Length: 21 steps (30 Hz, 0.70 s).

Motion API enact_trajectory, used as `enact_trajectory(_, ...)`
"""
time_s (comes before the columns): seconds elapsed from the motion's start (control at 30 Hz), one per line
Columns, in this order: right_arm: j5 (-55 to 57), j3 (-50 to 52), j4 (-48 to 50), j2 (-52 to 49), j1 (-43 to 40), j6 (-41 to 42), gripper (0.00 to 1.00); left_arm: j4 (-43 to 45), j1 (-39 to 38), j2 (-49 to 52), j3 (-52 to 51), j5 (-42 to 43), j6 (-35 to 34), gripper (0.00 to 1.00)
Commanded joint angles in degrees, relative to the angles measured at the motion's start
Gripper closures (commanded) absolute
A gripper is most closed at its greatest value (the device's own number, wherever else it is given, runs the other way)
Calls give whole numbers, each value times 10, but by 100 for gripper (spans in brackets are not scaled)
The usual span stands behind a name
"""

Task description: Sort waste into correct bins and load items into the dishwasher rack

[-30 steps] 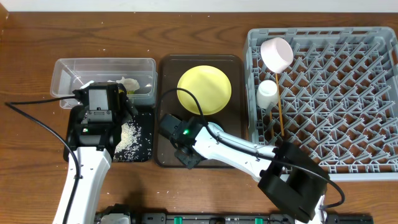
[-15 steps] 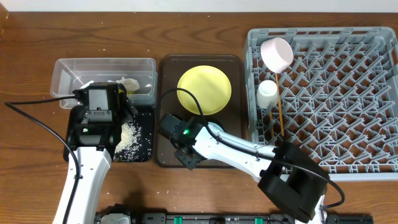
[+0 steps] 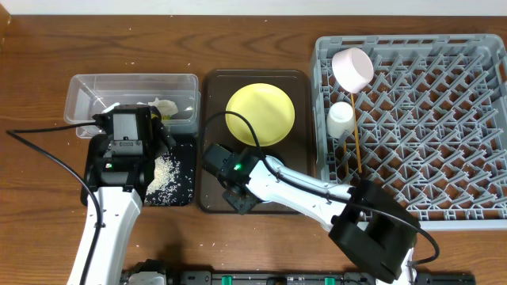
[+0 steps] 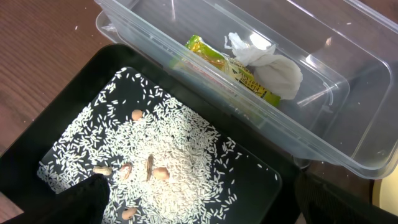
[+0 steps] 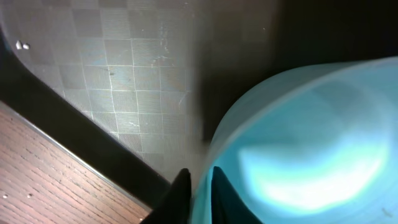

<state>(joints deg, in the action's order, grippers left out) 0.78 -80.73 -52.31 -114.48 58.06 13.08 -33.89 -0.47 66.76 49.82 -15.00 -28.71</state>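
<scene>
The light blue round bowl (image 5: 298, 143) sat at the near end of the dark brown rectangular serving tray (image 5: 124, 74). The right hand (image 5: 198, 186) appeared clenched on its rim. Farther right, on this arm's side, we saw the large grey lattice dishwasher rack (image 3: 412, 41). Across the counter, the left hand (image 4: 214, 208) hung released over the shallow black tray (image 4: 264, 199).

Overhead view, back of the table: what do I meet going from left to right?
First the clear tub, then the yellow plate, then the grey rack.
</scene>
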Motion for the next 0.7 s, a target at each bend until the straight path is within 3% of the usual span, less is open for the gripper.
enact_trajectory(0.0, -2, -10, 0, -2, -10, 1, 92, 0, 2, 2, 9, -7, -5, 2)
enact_trajectory(0.37, -17, -21, -5, -2, -10, 2, 99, 0, 2, 2, 9, -7, -5, 2)
enact_trajectory(0.67, -89, -105, -97, 63, -30, 2, 99, 0, 2, 2, 9, -7, -5, 2)
